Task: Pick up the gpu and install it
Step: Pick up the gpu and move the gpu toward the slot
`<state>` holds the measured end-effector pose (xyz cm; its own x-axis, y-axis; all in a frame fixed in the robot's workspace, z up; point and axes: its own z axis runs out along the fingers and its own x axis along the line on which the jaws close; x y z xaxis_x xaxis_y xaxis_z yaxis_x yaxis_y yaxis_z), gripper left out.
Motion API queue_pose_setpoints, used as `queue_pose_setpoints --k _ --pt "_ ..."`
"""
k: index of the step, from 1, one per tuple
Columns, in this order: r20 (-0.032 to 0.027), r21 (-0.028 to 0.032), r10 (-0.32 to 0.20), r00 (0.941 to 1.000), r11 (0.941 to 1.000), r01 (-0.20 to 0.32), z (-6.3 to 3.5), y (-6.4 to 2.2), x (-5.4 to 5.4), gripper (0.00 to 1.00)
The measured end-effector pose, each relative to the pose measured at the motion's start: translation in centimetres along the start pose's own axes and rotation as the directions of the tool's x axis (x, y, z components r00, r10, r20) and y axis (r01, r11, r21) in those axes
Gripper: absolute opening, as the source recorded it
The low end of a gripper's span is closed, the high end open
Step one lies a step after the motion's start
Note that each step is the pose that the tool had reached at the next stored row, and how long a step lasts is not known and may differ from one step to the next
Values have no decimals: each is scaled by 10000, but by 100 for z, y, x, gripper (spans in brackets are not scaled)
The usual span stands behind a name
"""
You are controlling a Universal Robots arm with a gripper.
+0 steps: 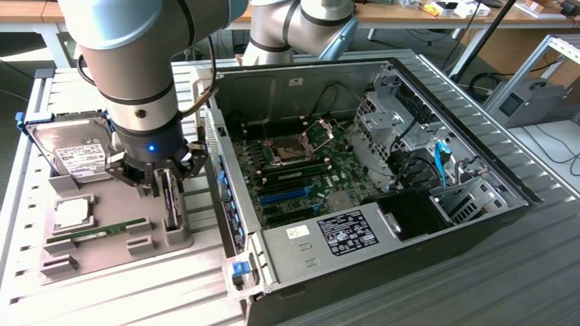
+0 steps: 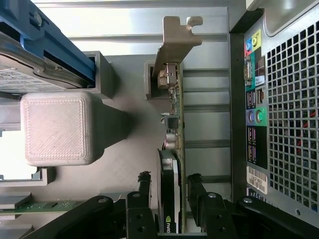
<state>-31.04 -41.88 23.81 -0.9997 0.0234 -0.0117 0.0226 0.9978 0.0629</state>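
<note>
The gpu (image 1: 170, 202) stands on edge in a slot of the grey holder plate (image 1: 104, 193), just off the open computer case on the exterior view's left. In the wrist view the gpu (image 2: 173, 124) is a thin dark card with a silver bracket (image 2: 172, 42) at its far end. My gripper (image 1: 161, 178) is lowered over the card's near end. The gripper (image 2: 169, 188) is open, with one black finger (image 2: 144, 191) on each side of the card and a small gap between each finger and the card's faces.
The holder plate also carries a hard drive (image 1: 77, 153), a CPU (image 1: 73, 212) and a green RAM stick (image 1: 95, 233). The open case (image 1: 381, 224) with its motherboard (image 1: 299, 173) lies to the exterior view's right; its rear port panel (image 2: 254, 119) runs close beside the gpu.
</note>
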Motion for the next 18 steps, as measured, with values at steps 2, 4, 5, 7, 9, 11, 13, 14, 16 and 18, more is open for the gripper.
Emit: queue_pose_setpoints --k 2,4,5,7,9,11,13,14,16,18 --pt "0 0 0 10000 10000 0 0 0 0 44" --pt "0 0 0 10000 10000 0 0 0 0 44" --pt "0 0 0 10000 10000 0 0 0 0 44" --pt "0 -1 0 10000 10000 0 0 0 0 42" --pt "0 0 0 10000 10000 0 0 0 0 42" --pt "0 0 0 10000 10000 0 0 0 0 29" --pt "0 -1 0 10000 10000 0 0 0 0 27" --pt "0 0 0 10000 10000 0 0 0 0 27" --pt "0 0 0 10000 10000 0 0 0 0 27" --pt "0 0 0 10000 10000 0 0 0 0 27"
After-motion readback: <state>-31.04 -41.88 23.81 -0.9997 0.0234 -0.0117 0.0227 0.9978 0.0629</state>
